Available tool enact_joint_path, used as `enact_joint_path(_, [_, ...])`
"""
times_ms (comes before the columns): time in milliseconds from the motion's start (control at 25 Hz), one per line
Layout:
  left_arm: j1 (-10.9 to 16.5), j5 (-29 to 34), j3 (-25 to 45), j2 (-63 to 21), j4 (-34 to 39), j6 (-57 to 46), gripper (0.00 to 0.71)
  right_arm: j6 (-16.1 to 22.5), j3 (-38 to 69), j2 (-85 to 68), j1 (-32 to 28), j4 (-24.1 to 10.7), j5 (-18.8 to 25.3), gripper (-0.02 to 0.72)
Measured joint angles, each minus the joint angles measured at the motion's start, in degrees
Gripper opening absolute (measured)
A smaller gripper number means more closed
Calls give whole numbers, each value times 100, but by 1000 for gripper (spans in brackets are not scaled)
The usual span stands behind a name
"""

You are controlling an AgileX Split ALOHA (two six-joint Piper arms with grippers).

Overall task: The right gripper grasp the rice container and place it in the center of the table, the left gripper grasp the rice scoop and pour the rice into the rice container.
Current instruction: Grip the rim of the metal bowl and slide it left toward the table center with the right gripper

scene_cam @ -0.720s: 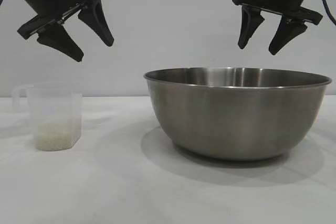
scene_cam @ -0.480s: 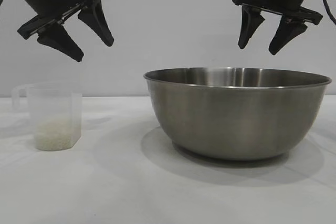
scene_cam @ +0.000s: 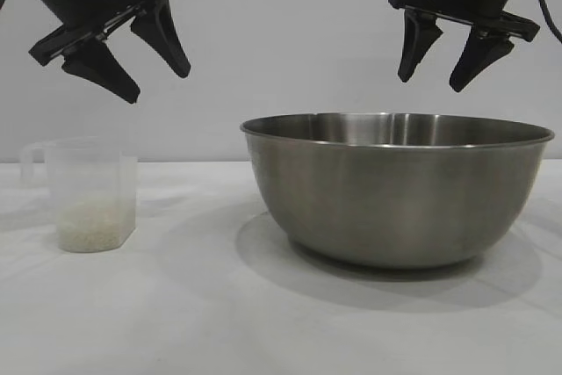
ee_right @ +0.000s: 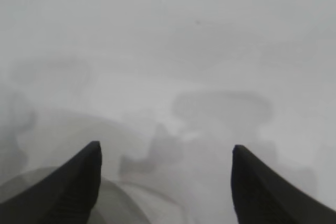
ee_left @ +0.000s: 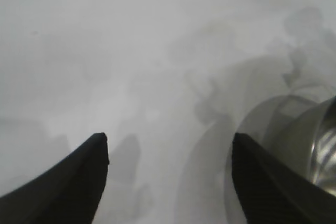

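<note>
Nearest the exterior camera, the rice container [scene_cam: 397, 189] stands upright on the table [scene_cam: 176, 322], right of centre, casting a broad shadow around its base. Left of it and well apart, the rice scoop [scene_cam: 90, 194] also stands upright, its loop handle turned away from the bowl, with the rice [scene_cam: 92, 227] lying as a pale layer in its bottom.

Neither is touched. The left gripper [scene_cam: 156, 73] hangs high above the scoop, tilted down and towards the bowl, its two tapered fingers spread with clear air between them. The right gripper [scene_cam: 430, 74] hovers above the bowl's rim on the far right side, pointing more steeply downward, its fingers likewise parted and holding nothing.

From the left wrist, both dark fingertips [ee_left: 86, 166] frame bare white tabletop, and what seems to be the bowl's steel wall [ee_left: 320, 150] shows just past one finger, though it is blurred. From the right wrist, the fingertips [ee_right: 86, 169] stand wide over the white surface and soft shadows.

Beyond the table rises a plain pale grey wall [scene_cam: 290, 32].
</note>
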Motion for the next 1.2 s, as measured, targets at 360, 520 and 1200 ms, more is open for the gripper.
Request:
enact_joint_path(360, [0, 66, 0, 0, 0, 9, 437, 0, -800, -22, -255, -88, 1564, 445])
enact_joint_path(520, [0, 80, 0, 0, 0, 9, 437, 10, -869, -111, -343, -123, 2507, 445])
enact_joint_path(1200, [0, 80, 0, 0, 0, 9, 437, 619, 632, -693, 88, -319, 2692, 445])
